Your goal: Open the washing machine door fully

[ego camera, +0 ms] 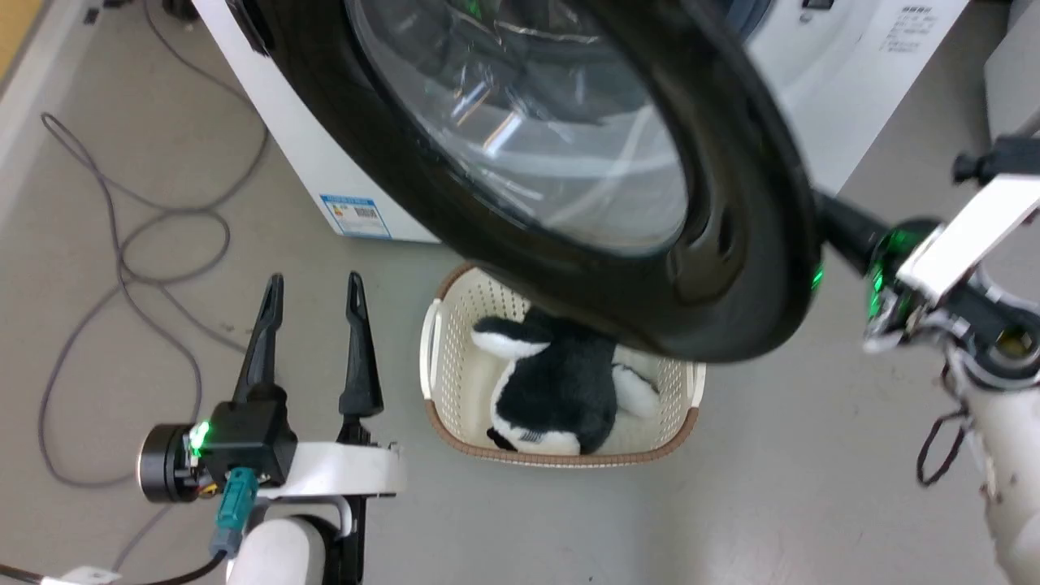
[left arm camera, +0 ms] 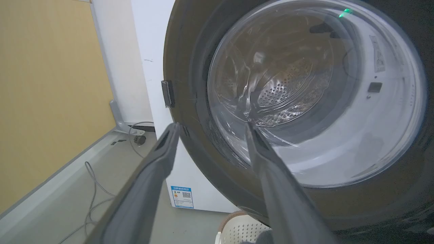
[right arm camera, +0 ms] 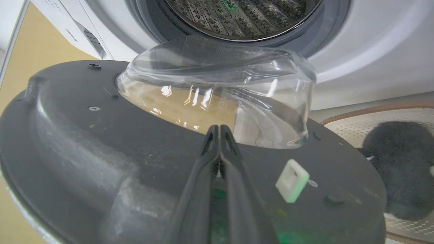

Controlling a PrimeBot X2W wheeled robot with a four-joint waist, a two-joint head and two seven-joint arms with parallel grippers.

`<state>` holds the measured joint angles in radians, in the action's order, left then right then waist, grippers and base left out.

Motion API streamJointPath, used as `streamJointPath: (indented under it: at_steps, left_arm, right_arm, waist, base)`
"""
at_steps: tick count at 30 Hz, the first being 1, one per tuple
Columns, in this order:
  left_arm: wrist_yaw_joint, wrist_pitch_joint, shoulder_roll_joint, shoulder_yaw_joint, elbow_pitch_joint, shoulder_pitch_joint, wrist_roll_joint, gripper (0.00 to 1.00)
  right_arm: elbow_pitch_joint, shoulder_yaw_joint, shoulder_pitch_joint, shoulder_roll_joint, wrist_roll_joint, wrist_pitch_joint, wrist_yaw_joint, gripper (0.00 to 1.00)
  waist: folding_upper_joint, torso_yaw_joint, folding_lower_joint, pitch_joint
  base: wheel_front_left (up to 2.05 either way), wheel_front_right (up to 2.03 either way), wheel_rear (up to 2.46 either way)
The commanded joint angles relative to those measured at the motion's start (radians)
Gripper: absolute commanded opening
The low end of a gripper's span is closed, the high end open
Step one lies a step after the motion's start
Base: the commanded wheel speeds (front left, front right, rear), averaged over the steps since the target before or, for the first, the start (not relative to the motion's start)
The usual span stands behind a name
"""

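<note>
The washing machine door [ego camera: 756,244] is a wide round disc with a glossy black rim and a bulging clear glass bowl [right arm camera: 217,98] at its centre. It stands swung open, off the machine's white front [right arm camera: 366,51], showing a dull grey inner face.

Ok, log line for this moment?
door: partly open, above basket | right tool: shut, at door's inner face | left tool: open, apart from door
</note>
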<state>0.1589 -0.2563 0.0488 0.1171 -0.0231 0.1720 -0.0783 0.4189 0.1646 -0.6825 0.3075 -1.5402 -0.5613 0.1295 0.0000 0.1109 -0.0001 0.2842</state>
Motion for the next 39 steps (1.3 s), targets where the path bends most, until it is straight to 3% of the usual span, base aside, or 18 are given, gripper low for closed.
streamJointPath:
  at_steps: [1, 18, 39]
  left_arm:
    - [-0.003, -0.006, 0.001, -0.004, 0.004, -0.021, 0.01, 1.0]
    - [-0.023, -0.006, 0.001, -0.011, 0.024, -0.09, 0.017, 1.0]
    - [-0.032, -0.006, 0.001, -0.021, 0.044, -0.128, 0.016, 1.0]
  right_arm:
    - [-0.033, 0.015, 0.049, -0.011, -0.008, -0.012, 0.001, 0.0]
    - [-0.24, 0.111, 0.315, -0.076, -0.036, -0.063, 0.001, 0.0]
    - [-0.32, 0.245, 0.445, -0.175, -0.034, -0.114, 0.001, 0.0]
  waist:
    - [0.0, -0.002, 0.0001, -0.025]
    - [0.0, 0.015, 0.0001, -0.135]
    - [0.0, 0.043, 0.0001, -0.183]
  base:
    - [0.0, 0.0, 0.0]
    - [0.0, 0.0, 0.0]
    - [0.0, 0.0, 0.0]
